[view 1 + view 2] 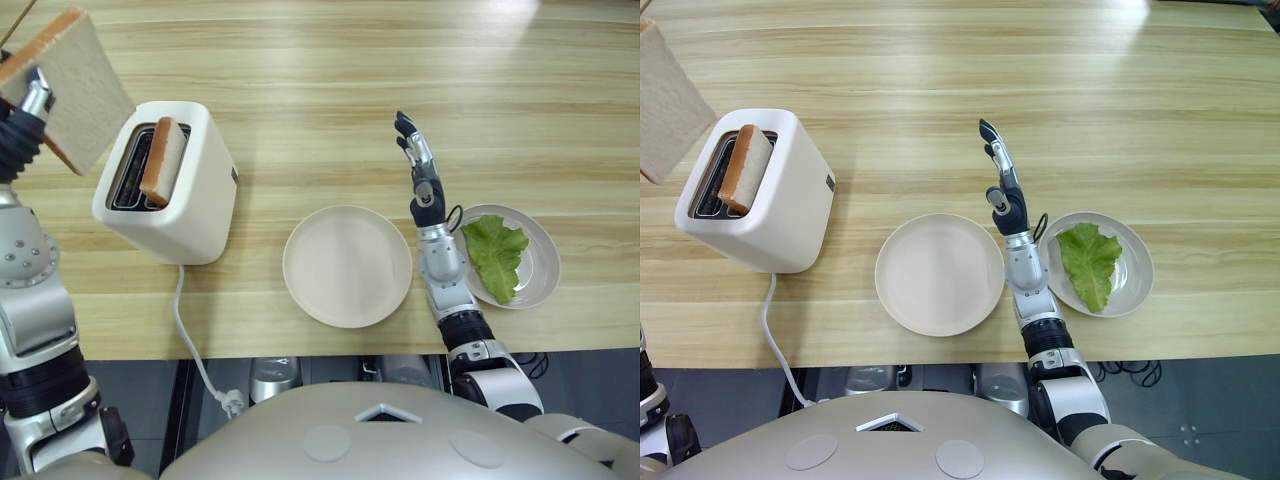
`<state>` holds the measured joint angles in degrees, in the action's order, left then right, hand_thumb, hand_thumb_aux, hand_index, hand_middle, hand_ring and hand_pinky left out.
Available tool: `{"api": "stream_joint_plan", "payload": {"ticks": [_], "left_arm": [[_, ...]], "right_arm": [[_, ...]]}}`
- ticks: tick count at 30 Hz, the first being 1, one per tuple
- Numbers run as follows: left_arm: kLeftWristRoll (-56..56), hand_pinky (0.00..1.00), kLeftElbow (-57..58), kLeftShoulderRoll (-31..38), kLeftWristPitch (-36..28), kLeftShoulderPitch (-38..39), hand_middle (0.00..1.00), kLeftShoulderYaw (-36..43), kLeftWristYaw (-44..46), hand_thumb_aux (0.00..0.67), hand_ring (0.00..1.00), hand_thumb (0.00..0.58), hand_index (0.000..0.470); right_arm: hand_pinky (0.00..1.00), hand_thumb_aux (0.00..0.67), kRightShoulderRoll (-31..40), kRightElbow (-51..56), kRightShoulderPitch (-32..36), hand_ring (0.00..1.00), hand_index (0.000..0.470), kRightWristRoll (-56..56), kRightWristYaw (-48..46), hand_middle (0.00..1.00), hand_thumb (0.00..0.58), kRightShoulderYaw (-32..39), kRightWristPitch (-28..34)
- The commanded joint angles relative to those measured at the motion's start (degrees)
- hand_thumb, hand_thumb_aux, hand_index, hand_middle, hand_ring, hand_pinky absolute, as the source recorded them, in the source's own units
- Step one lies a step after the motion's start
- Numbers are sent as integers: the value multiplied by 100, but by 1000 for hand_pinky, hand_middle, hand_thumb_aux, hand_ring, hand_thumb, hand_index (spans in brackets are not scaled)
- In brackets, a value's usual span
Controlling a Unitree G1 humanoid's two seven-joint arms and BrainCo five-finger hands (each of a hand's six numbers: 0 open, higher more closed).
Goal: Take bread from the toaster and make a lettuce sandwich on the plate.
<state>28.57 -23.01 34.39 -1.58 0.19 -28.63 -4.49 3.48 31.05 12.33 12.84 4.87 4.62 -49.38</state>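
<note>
Now: carry the first slice to the plate

Gripped at its lower edge by the closed left hand (pixel 30 105), the bread slice (pixel 80 85) hangs tilted above the tabletop (pixel 350 80), at about ten o'clock from the toaster (pixel 195 200). A second slice (pixel 163 160) stands up out of the toaster's slot. The empty plate (pixel 347 266) lies at four o'clock from the toaster, well apart from the held bread. A lettuce leaf (pixel 495 255) rests in a small dish (pixel 545 265) at the plate's three o'clock. The right hand (pixel 420 165) stands between plate and dish, fingers straight and holding nothing.

The step in hand looks like the carry to the plate. Pass high enough over the toaster to miss the standing slice. An edge grip lets bread sag, so level it before lowering. Approach from the plate's nine o'clock side, away from the right hand, and release only once the slice lies flat near the middle.
</note>
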Motion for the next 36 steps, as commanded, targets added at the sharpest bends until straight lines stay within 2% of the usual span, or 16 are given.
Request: {"api": "stream_joint_plan", "payload": {"ticks": [1,6,9,11,15,18,20,24,31,36], "left_arm": [[-69,1000,-227,107,69,-326,1000,-16,16,670,1000,580,460],[-639,1000,-830,-67,30,-578,1000,207,431,670,1000,580,460],[-1684,1000,-1448,-427,-185,-580,1000,771,1050,670,1000,580,460],[-1947,1000,-1660,-577,-321,-462,1000,994,1295,670,1000,580,460],[-2084,1000,-1358,-808,-423,229,1000,2049,1896,670,1000,580,460],[-2408,1000,-1010,-1115,-381,552,1000,2749,2217,670,1000,580,460],[-2437,1000,-716,-1219,-375,660,1000,3070,2371,670,1000,580,460],[-2571,1000,3,-1403,-377,648,1000,3715,2749,670,1000,580,460],[-2081,1000,1924,-1833,87,-158,1000,4479,2712,670,1000,580,460],[-2004,1000,2843,-1975,388,-315,1000,4652,2676,670,1000,580,460]], "right_arm": [[0,0,34,41,77,0,0,23,46,0,0,-21,-9],[0,0,315,-435,178,0,0,-167,-30,0,0,-242,129],[0,0,1154,-1253,-122,0,0,342,92,0,0,-770,53],[0,0,1510,-1438,-262,0,0,346,46,0,0,-928,149],[0,0,2537,-1243,-547,0,0,967,410,0,0,-1566,47],[0,0,3285,-746,-787,0,0,1933,1099,0,0,-1667,-140],[0,0,3613,-395,-869,0,0,2318,1485,0,0,-1592,-327],[0,0,4190,618,-742,0,0,3199,2578,0,0,-1223,-208],[0,0,4351,1742,-325,0,0,3721,3598,0,0,-373,-91],[0,0,4656,2588,-63,0,0,4291,4332,0,0,441,299]]}}
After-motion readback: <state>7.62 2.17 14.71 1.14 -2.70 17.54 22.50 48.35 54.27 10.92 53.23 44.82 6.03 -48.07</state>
